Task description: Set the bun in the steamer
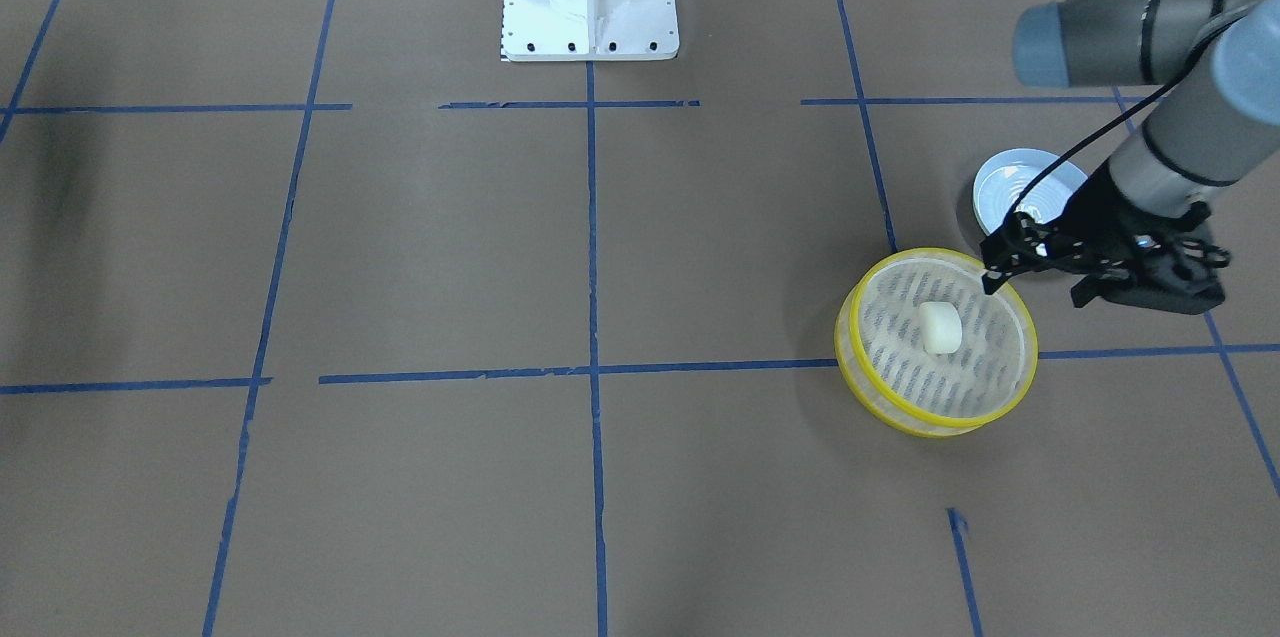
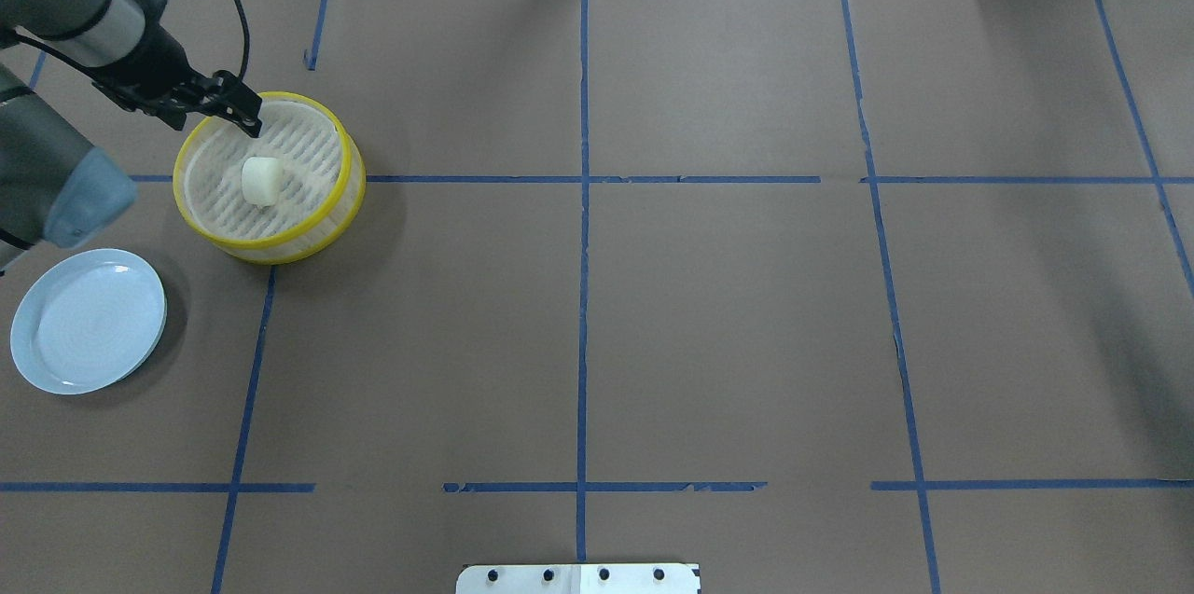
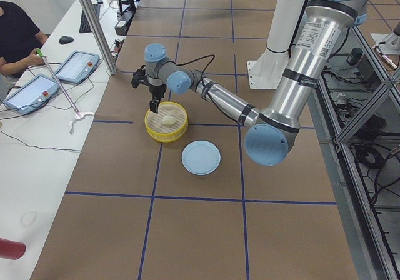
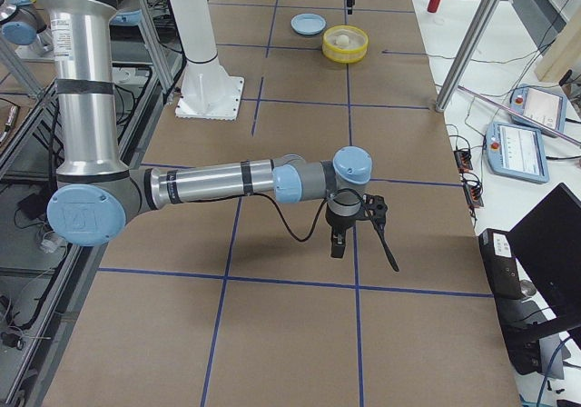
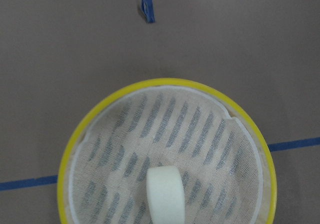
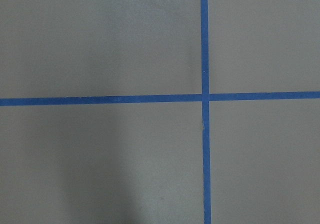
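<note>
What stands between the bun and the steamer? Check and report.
Nothing visible does. The bun already lies on the slotted base of the steamer, inside its yellow rim. The left gripper hangs above the rim's edge, apart from the bun.

Left arm (image 3: 294, 74) is reaching in from the right side toward centre-left of frame. Left gripper (image 3: 153, 108) is pointing down over the upper-left rim of the steamer (image 3: 164, 135); its jaws are standing wide open. Bun (image 3: 167, 121) is sitting inside the steamer. Plate (image 3: 201, 158) is lying just lower right of it, not touching. Operator (image 3: 15, 30) is sitting at upper left beside two tablets (image 3: 76, 65).
</note>
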Motion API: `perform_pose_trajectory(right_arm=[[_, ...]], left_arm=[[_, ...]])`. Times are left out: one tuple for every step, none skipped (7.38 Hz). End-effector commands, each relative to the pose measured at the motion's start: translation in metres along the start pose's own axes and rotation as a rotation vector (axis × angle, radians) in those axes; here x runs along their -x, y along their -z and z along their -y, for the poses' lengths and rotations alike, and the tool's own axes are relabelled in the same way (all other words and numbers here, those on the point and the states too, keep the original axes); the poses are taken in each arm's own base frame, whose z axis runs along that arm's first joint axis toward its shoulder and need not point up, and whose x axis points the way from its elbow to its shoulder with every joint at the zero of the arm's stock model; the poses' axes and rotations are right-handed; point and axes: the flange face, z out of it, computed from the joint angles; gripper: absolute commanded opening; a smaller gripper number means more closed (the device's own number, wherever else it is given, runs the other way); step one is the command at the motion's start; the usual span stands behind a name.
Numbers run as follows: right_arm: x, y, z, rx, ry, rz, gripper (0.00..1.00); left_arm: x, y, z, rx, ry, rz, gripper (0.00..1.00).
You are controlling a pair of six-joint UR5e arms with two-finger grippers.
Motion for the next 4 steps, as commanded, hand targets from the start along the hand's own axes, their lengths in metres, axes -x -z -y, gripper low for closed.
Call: perform_pose_trajectory(right_arm=[[0.000,0.000,0.000,0.001,-0.001,0.000,1.00],[0.000,0.000,0.000,0.001,-0.001,0.000,1.00],[0.000,-0.001,0.000,0.002,0.001,0.000,1.00],[0.000,0.000,0.000,0.001,-0.001,0.000,1.00]], left_arm=[[0.124,0.073,-0.027,-0.066,0.017,0.038,1.00],[0.185,0.085,-0.057,-0.052,0.076,0.028,1.00],[0.233,0.075,-0.087,-0.014,0.015,0.053,1.00],[0.276,0.073,-0.104,0.006,0.018,0.071,1.00]])
